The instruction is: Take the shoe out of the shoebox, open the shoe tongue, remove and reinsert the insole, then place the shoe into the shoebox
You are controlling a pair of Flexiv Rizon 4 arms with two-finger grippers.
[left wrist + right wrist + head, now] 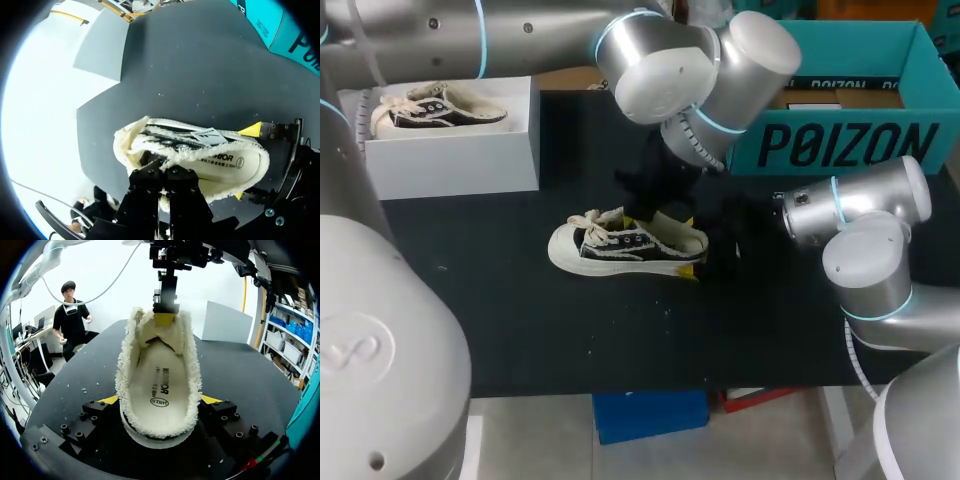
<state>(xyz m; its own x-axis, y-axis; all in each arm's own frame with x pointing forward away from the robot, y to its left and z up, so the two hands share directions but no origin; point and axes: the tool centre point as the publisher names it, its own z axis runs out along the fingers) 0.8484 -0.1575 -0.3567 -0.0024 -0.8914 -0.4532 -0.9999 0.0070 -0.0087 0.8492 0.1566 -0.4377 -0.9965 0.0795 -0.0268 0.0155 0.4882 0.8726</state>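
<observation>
shoe (620, 245) stands upright on its sole near the middle of the black table (520, 300), toe toward my left side and heel toward my right, outside and well apart from the shoebox (450, 150). right gripper (160, 400) comes in low along the table from the right and sits at the heel: its two yellow tips lie one against each side of the heel, clamped on the shoe from both sides. left arm comes in from the upper left and crosses past the middle; left gripper (160, 169) points down into the shoe's opening from above. its fingers are drawn close together with only a thin slit between them, pinching the fuzzy top edge of the tongue (150, 335). in the right wrist view one yellow tip shows against the inner face of the tongue, which stands raised toward the toe end. insole (159, 380) lies flat inside the shoe, pale, with dark print near the heel, visible along most of its length behind the tongue. the collar and opening are edged in frayed cream fabric. laces (600, 222) are cream and bunched over the forefoot. the shoebox is white, open at the top, at the far left of the table. second shoe (435, 105) of like pattern rests in it, on its sole, toe toward the left. teal box (850, 140) stands open at the far right of the table, behind the right arm.
</observation>
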